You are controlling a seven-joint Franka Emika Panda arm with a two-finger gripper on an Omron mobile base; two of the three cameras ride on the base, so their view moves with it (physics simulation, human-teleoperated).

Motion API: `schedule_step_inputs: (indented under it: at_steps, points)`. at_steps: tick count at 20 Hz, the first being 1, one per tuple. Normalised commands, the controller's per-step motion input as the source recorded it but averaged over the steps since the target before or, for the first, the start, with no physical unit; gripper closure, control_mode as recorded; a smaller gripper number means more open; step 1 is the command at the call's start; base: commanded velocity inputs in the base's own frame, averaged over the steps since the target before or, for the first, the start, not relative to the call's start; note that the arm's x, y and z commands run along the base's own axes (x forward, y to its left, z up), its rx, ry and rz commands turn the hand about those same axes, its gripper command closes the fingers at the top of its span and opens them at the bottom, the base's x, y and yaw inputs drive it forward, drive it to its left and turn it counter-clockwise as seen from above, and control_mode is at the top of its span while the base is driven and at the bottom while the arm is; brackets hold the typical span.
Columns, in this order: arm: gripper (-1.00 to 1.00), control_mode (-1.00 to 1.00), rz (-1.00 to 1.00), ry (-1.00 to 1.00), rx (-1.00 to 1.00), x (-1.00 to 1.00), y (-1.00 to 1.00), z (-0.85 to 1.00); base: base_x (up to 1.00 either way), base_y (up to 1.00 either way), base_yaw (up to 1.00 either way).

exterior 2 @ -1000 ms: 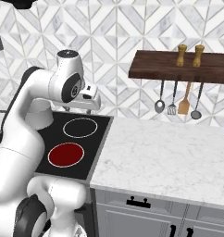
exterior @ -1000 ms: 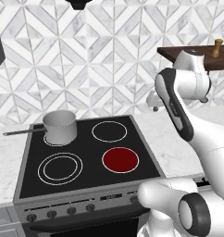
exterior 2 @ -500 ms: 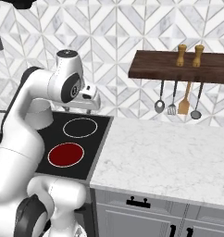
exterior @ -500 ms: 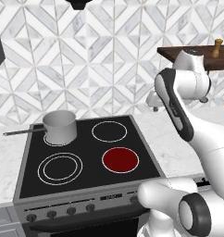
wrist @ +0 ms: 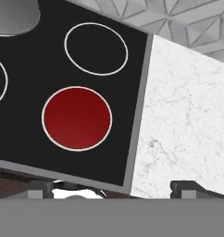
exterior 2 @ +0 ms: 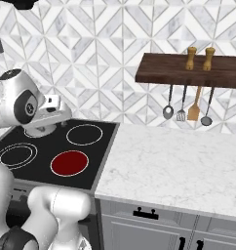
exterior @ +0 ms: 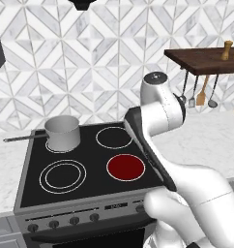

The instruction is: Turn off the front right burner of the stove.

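The stove (exterior: pixel 90 191) is a black glass top with a grey steel front panel. Its front right burner (exterior: pixel 125 166) glows deep red inside one thin white ring, and is also visible as the burner (exterior 2: pixel 69 162) and the burner (wrist: pixel 77 118). My gripper (wrist: pixel 115 189) hangs high above the stove's front right corner, looking down on the red burner. Its two dark fingertips (wrist: pixel 192 187) stand far apart, open, with nothing between them. Several small dark knobs (exterior: pixel 53 224) line the panel's left part. My arm (exterior: pixel 157 145) covers the panel's right end.
A grey saucepan (exterior: pixel 62 132) with a long handle sits on the back left zone. The front left zone (exterior: pixel 62 176) has two rings and is dark, like the back right zone (exterior: pixel 114 137). A marble counter (exterior 2: pixel 178 161) lies right of the stove, under a wooden shelf (exterior 2: pixel 193 71) with hanging utensils.
In the last half second my arm has swung left and lower, from beside the stove to over its right half. The stove, pan and red burner look unchanged.
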Motion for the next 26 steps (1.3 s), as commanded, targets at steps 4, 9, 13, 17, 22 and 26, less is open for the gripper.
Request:
schedule_step_inputs:
  at_steps: [4,9,13,17,22,26]
  points:
    - [-1.00,-1.00,0.15,0.00,-0.15,-0.34,1.00,-0.61,0.00,0.00,0.00]
    - [-1.00,-1.00,0.12,0.00,-0.12,-0.31,1.00,-0.80,0.00,0.00,0.00]
    - [-1.00,-1.00,0.10,0.00,-0.11,-0.33,1.00,-0.98,0.00,0.00,0.00]
    - [-1.00,-1.00,0.09,0.00,-0.12,-0.34,1.00,-1.00,0.00,0.00,0.00]
    - [-1.00,-1.00,0.11,0.00,-0.12,-0.35,1.00,-1.00,0.00,0.00,0.00]
    - [-1.00,-1.00,0.08,-0.03,-0.02,-0.07,0.54,-0.63,0.00,0.00,0.00]
